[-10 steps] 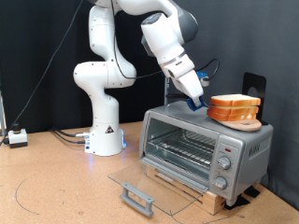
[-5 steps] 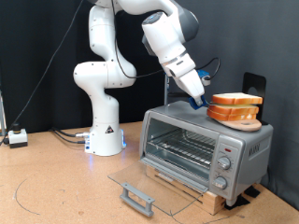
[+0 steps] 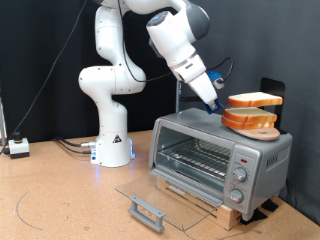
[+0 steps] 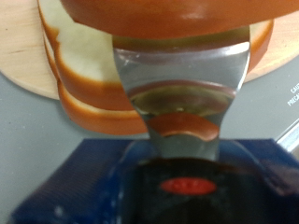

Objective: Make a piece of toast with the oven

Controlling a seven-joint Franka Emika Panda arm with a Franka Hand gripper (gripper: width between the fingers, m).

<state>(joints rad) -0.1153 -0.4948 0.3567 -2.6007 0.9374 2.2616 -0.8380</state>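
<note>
While the tool carries one slice on its blade, raised clear of the stack on the oven top: door lies open, rack bare. Advice: keep the slice level; thin bread sags, slips.

The claw's fingertips show just left of the piece of toast in the exterior view. In the wrist view, that slice is blurred and runs off the frame.
</note>
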